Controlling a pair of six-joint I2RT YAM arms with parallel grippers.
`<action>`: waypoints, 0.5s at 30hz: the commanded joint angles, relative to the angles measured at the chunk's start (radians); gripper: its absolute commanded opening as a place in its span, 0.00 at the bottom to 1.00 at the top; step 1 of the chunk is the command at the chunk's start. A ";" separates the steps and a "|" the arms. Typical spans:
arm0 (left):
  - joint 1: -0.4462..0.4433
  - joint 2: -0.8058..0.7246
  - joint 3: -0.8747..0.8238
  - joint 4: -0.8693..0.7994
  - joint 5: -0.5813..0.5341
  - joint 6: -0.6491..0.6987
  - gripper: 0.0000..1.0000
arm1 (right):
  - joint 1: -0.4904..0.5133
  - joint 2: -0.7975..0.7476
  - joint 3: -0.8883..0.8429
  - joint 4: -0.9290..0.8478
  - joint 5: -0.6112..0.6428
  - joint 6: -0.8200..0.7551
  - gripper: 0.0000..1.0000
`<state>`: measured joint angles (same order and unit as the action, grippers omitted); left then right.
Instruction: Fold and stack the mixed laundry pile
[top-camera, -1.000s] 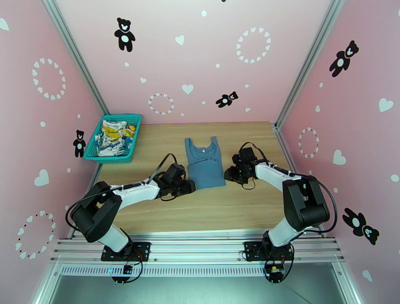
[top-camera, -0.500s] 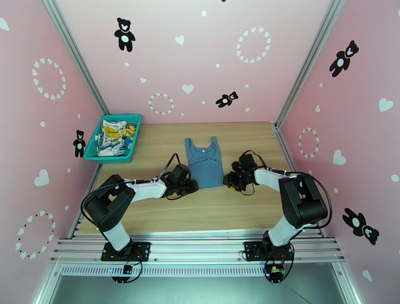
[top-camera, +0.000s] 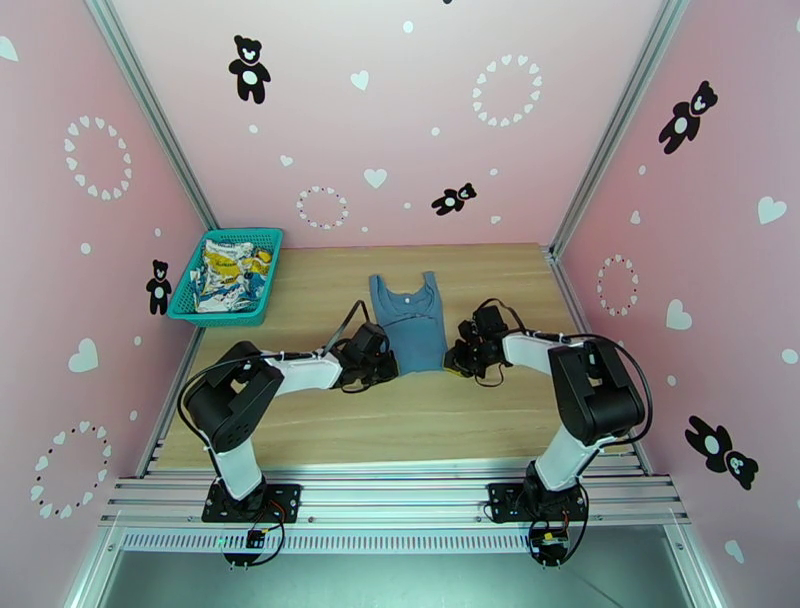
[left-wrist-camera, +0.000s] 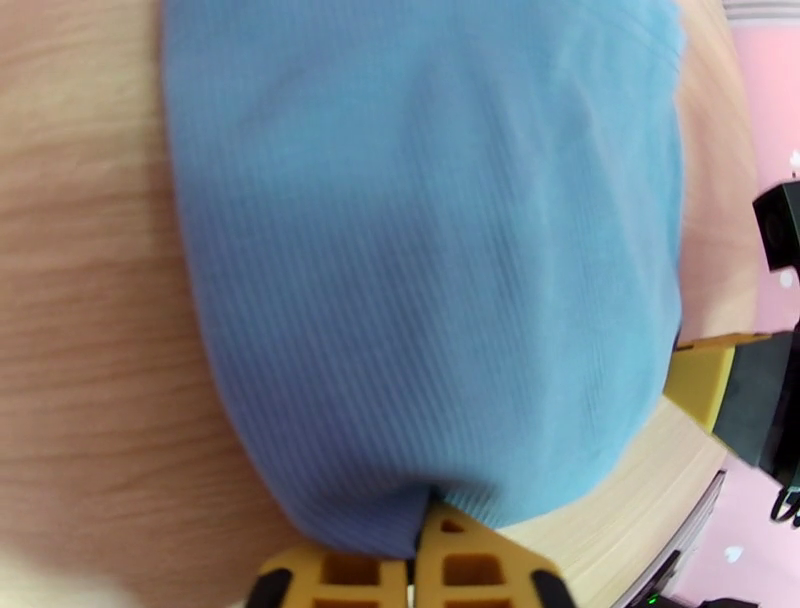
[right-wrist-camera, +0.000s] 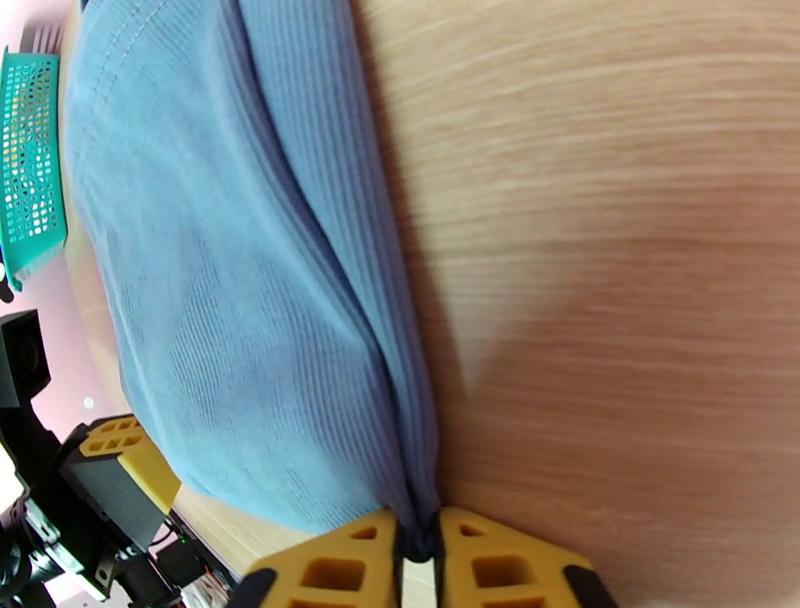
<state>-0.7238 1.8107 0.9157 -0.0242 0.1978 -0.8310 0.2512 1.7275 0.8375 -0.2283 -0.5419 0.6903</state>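
Observation:
The dusty-blue tank top (top-camera: 408, 322) lies flat in the middle of the table, straps toward the back wall. My left gripper (top-camera: 390, 369) is at its near left corner and my right gripper (top-camera: 453, 360) at its near right corner. In the left wrist view the yellow fingers (left-wrist-camera: 470, 560) of the left gripper (left-wrist-camera: 418, 522) are shut on the tank top (left-wrist-camera: 430, 250) at its hem. In the right wrist view the right gripper (right-wrist-camera: 420, 530) pinches a fold at the edge of the tank top (right-wrist-camera: 230, 300). The white printed cloth (top-camera: 228, 272) lies crumpled in the basket.
The teal mesh basket (top-camera: 262, 290) stands at the table's back left corner; its side (right-wrist-camera: 30, 170) appears in the right wrist view. Pink walls close in on the left, right and back. Bare wood lies between the tank top and the near edge.
Both grippers slid inward to the tank top's near corners and closed on the cloth. The tank top's lower edge is slightly gathered. The basket and printed cloth have not moved.

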 joint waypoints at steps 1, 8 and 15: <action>-0.007 -0.024 0.003 -0.027 -0.032 0.036 0.00 | 0.016 0.001 0.000 0.017 0.037 -0.008 0.05; -0.024 -0.111 -0.042 -0.119 -0.001 0.096 0.00 | 0.011 -0.140 -0.064 -0.111 0.107 -0.048 0.00; -0.091 -0.217 -0.040 -0.238 -0.004 0.107 0.00 | 0.011 -0.364 -0.113 -0.283 0.175 -0.071 0.00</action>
<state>-0.7990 1.6508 0.8803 -0.1749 0.1944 -0.7441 0.2623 1.4433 0.7349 -0.3927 -0.4198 0.6388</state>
